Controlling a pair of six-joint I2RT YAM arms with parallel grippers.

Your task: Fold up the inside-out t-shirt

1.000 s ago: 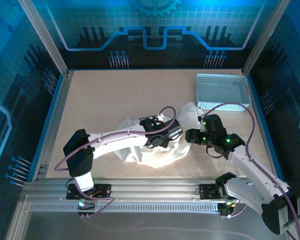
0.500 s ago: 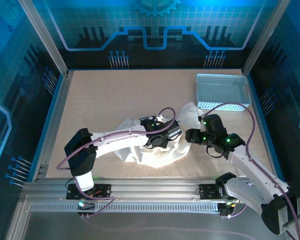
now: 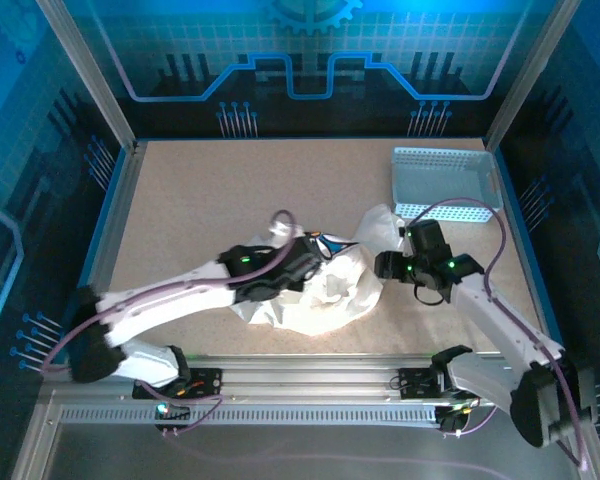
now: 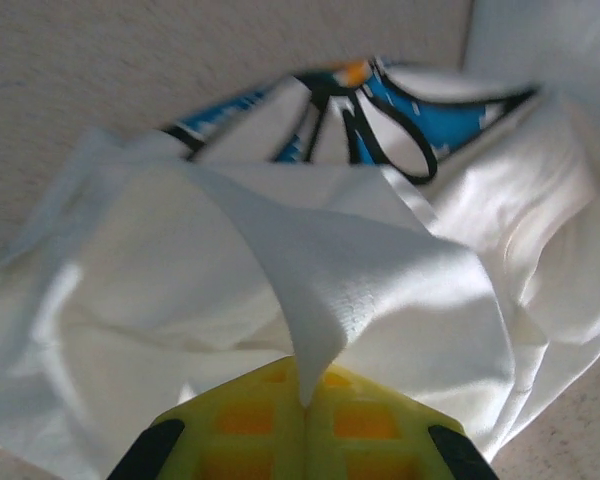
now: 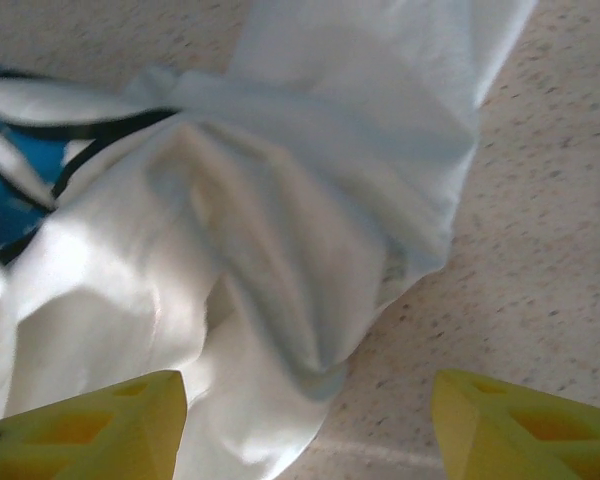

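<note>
- A white t-shirt [image 3: 332, 292] lies crumpled in a heap on the speckled desk [image 3: 200, 200], towards its near edge, between the two arms.
- The left end effector [image 4: 305, 388] has its yellow fingers [image 4: 245, 420] pressed together, clamped on a raised peak of the shirt's white cloth, which fans out from the grip.
- Beyond that peak, a blue-and-black print [image 4: 400, 110] shows on the shirt.
- The right end effector [image 5: 308, 395] sits at the shirt's right edge, fingers wide apart, gripping nothing.
- A pale blue perforated basket [image 3: 445, 180] sits at the desk's far right, near the shirt's far corner.
</note>
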